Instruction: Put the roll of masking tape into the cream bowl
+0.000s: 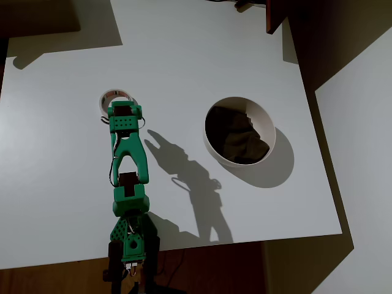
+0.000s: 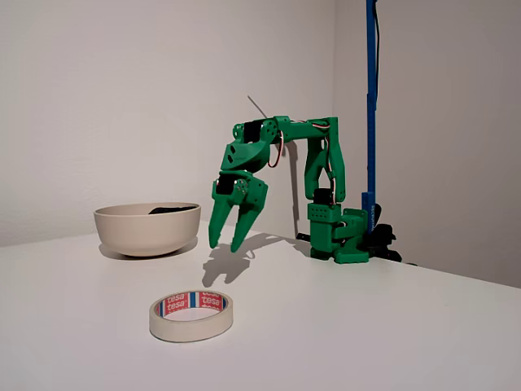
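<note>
Overhead view: I see the roll of masking tape (image 1: pixel 114 97) flat on the white counter (image 1: pixel 61 153), partly under the green end effector (image 1: pixel 122 113).
Writing: in the fixed view I read "tesa" in red and blue on the inside of the roll of masking tape (image 2: pixel 191 315).
End effector: in the fixed view the end effector (image 2: pixel 231 241) hangs above the counter (image 2: pixel 366 326) with its fingers spread apart and nothing in them.
Bowl: the cream bowl (image 1: pixel 239 131) sits well apart from the tape, dark inside.
Room: plain pale wall (image 2: pixel 122 98) behind, and a blue pole (image 2: pixel 371 106) beside the arm's base.
</note>
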Controlling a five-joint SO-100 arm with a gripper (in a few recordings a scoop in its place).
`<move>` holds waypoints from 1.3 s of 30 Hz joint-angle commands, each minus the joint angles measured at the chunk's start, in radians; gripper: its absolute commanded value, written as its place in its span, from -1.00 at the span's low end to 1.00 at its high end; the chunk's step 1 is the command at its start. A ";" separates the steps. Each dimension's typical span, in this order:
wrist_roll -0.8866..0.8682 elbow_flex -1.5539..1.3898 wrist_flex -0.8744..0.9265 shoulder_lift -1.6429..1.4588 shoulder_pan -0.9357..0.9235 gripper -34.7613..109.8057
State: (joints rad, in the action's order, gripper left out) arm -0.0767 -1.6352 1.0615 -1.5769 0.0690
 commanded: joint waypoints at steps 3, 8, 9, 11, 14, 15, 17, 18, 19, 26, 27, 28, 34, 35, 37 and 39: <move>-0.015 0.064 -0.006 0.040 0.051 -0.30; -0.011 0.066 -0.044 0.094 0.058 -0.30; -0.006 0.072 -0.046 0.100 0.055 -0.30; 0.002 0.106 -0.031 0.121 0.043 -0.29; 0.005 0.192 0.026 0.172 0.015 -0.29; 0.005 0.206 0.031 0.178 0.008 -0.29; 0.009 0.212 0.028 0.178 -0.002 -0.29; 0.011 0.213 0.028 0.176 -0.003 -0.29; 0.011 0.215 0.029 0.176 -0.003 -0.28; 0.006 0.244 0.028 0.249 0.002 -0.27; 0.003 0.258 0.035 0.261 0.002 -0.27; 0.003 0.272 0.041 0.275 0.000 -0.27; 0.002 0.344 0.063 0.325 -0.009 -0.27; 0.002 0.353 0.067 0.331 -0.009 -0.27; 0.002 0.371 0.075 0.345 -0.009 -0.27; 0.002 0.387 0.081 0.360 -0.009 -0.28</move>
State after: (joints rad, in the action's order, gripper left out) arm -0.0644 -1.3131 1.1290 -1.1934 0.0614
